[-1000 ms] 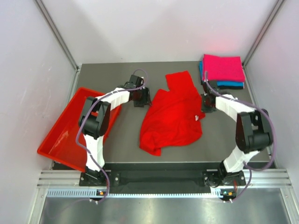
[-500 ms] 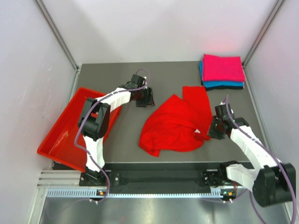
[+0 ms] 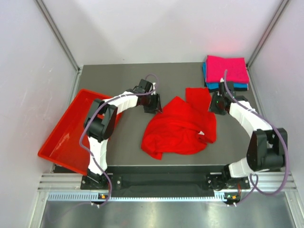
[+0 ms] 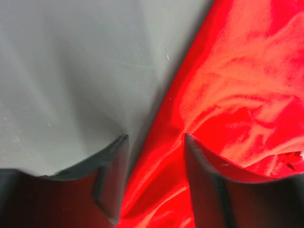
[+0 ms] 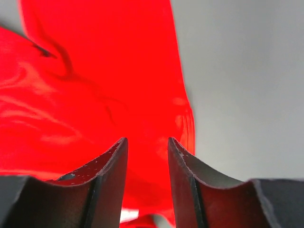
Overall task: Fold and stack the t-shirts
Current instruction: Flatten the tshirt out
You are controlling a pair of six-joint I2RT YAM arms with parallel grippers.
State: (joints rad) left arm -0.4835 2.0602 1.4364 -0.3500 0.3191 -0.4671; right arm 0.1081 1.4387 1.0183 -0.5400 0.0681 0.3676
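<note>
Top external view shows the right gripper (image 3: 217,102) has let go of the red t-shirt (image 3: 178,127) and moved back up to its far corner, fingers a little apart and holding nothing. The shirt lies bunched up in the middle of the table (image 3: 109,76), not folded yet. The left gripper (image 3: 153,102) has slid up to the shirt's left edge, arm stretched out low, fingers about half open.

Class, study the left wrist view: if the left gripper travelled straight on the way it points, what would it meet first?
Most likely the edge of the red t-shirt, lying straight ahead between the open fingers of the left gripper, with bare table just beside it; depth is unclear.
</note>
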